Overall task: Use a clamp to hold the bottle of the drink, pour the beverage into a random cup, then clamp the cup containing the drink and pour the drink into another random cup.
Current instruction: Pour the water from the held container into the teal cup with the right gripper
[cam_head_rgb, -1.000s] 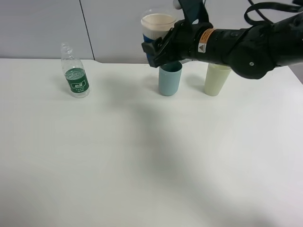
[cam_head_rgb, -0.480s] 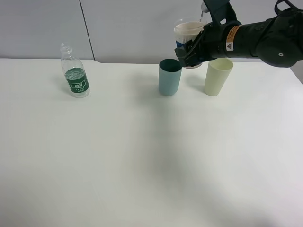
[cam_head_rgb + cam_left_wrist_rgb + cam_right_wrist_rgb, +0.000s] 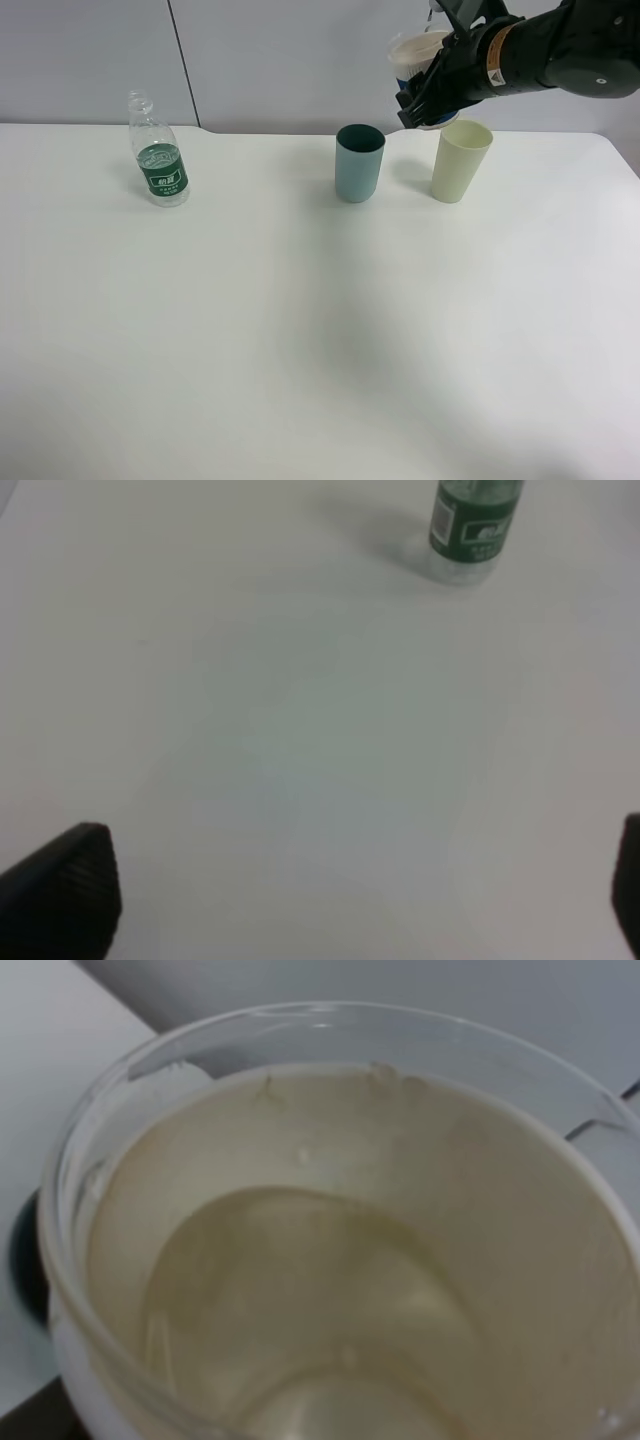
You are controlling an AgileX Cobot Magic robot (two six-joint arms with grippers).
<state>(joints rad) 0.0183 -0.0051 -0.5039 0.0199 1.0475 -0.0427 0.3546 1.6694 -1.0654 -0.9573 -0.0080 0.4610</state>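
Observation:
My right gripper (image 3: 428, 98) is shut on the blue-sleeved cup (image 3: 418, 62), holding it in the air behind the gap between the teal cup (image 3: 359, 162) and the pale green tumbler. In the right wrist view this cup (image 3: 330, 1160) fills the frame, with a clear rim and beige inside, and clear beverage (image 3: 300, 1320) lies in its bottom. The bottle (image 3: 158, 150) with the green label stands upright at the far left of the table. In the left wrist view the bottle (image 3: 477, 525) stands well ahead of my left gripper (image 3: 345, 900), which is open and holds nothing.
A pale yellow-green tumbler (image 3: 461, 160) stands right of the teal cup, just below the held cup. The white table (image 3: 300, 330) stretches toward the front. A grey wall runs along the back edge.
My right gripper has carried the blue-sleeved cup to the right, from over the teal cup to a spot near the pale green tumbler. Bottle and standing cups have not moved.

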